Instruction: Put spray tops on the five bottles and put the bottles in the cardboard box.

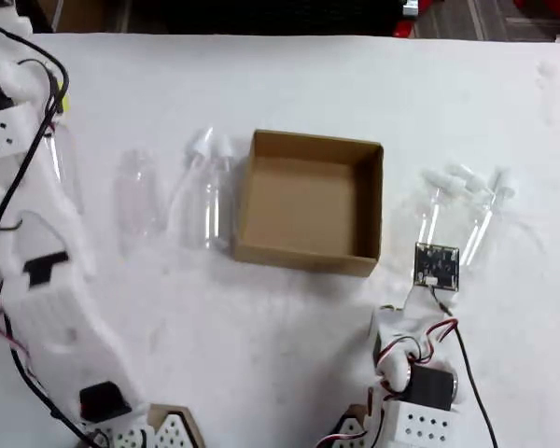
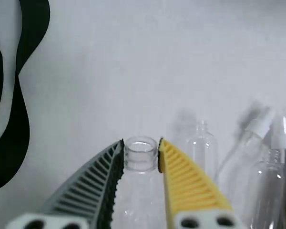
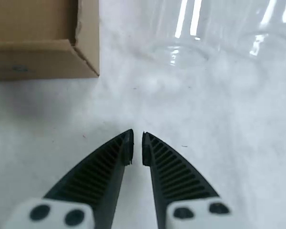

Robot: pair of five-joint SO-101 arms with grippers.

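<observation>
Left gripper [image 2: 140, 143] pinches uncapped bottle [image 2: 140, 158] by its stiff neck, judged soundest hold on light, slippery plastic; right gripper [image 3: 137, 143] nearly closed, empty.

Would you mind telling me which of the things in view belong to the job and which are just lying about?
Part of the job:
- cardboard box
- topless bottle, held in the left gripper
- second topless bottle
- two spray-topped bottles left of the box
- spray-topped bottles right of the box

Not part of it:
- black cable beside the left arm
</observation>
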